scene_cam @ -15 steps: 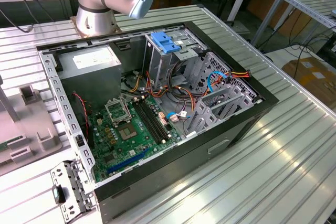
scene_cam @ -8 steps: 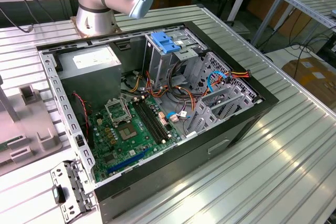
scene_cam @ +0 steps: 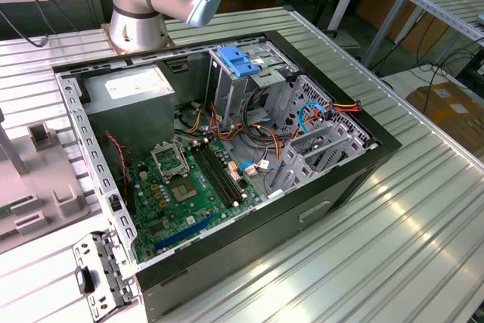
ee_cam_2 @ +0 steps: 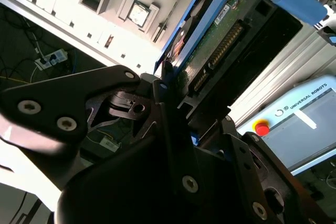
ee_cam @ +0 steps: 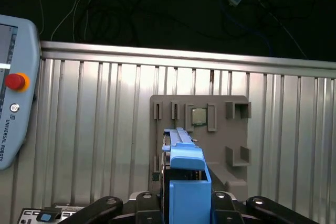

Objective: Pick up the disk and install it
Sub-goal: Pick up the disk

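The disk [ee_cam_2: 226,40] is a black drive with a green circuit board on its underside, framed by bright blue caddy rails. In the first wrist view its blue tab end [ee_cam: 185,182] stands up between the black fingers [ee_cam: 231,208]. My gripper [ee_cam: 185,211] is shut on the disk, which it holds in the air over the ribbed metal table. In the second wrist view the gripper [ee_cam_2: 176,106] clamps the drive's near end. The open computer case [scene_cam: 355,179] lies on the table in the exterior view.
Below the held disk lies a grey fixture plate [ee_cam: 236,129] with a processor chip [ee_cam: 198,115] in it. A teach pendant [ee_cam: 16,93] sits beside it. Inside the case are a grey power supply [scene_cam: 128,96], the motherboard [scene_cam: 189,187], a drive cage with a pale-blue clip [scene_cam: 238,60] and cables.
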### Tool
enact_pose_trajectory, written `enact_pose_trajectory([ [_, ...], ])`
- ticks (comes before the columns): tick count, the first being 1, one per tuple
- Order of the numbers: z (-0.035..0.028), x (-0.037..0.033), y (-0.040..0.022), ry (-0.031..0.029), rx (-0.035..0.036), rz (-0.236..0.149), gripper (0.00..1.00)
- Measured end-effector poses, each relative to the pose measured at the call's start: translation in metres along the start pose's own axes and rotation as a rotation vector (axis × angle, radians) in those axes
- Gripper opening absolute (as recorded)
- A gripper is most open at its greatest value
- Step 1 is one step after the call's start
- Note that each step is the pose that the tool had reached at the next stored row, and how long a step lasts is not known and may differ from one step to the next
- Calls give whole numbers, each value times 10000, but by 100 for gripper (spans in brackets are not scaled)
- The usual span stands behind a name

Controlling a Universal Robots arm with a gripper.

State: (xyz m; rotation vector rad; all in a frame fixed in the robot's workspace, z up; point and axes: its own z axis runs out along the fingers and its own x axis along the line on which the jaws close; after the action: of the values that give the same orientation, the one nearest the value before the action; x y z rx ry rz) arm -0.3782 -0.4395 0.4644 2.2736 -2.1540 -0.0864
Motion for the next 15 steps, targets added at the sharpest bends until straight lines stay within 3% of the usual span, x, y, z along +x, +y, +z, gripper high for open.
enact_pose_trajectory([
  [15, -4, 19, -72, 0, 0, 0, 37],
])
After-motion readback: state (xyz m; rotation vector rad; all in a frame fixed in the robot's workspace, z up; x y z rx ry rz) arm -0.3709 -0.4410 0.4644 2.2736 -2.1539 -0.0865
